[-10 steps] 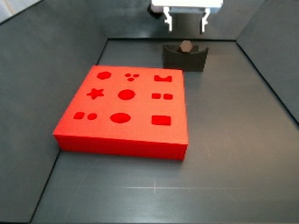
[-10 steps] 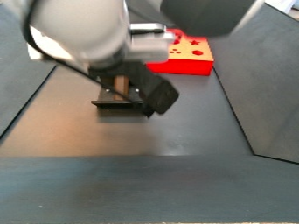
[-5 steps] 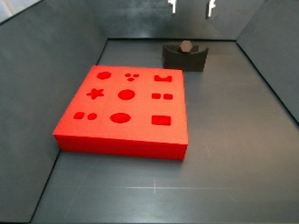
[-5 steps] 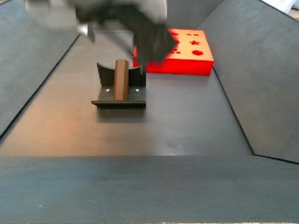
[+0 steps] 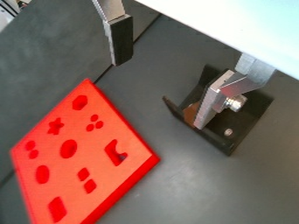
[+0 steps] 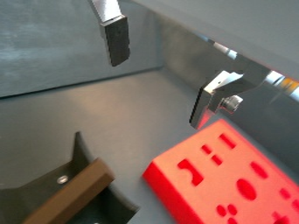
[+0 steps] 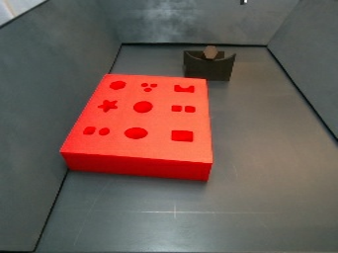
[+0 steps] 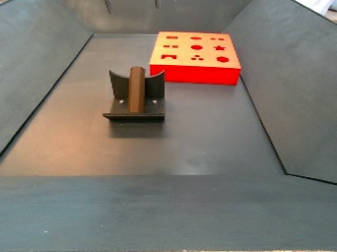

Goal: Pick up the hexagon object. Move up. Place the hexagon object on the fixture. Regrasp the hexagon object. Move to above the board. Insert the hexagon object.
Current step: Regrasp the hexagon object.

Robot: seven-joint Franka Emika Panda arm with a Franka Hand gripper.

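the claw (image 5: 176, 70) hangs high above the floor with its fingers (image 6: 114, 39) spread wide and nothing between them. the hexagon object (image 8: 136, 88) rests aslant in the fixture (image 8: 134, 108), apart from the board (image 7: 140, 124).

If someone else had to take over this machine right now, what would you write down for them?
Gripper: open, empty, raised high above the floor; only its two fingers show in both wrist views.
Hexagon object: leaning in the notch of the fixture, not held.
Board: lying flat on the floor, apart from the fixture, all cutouts unfilled.
Done: hexagon object picked up and placed on the fixture.
Left: regrasp it, carry it above the board, insert it in its cutout.
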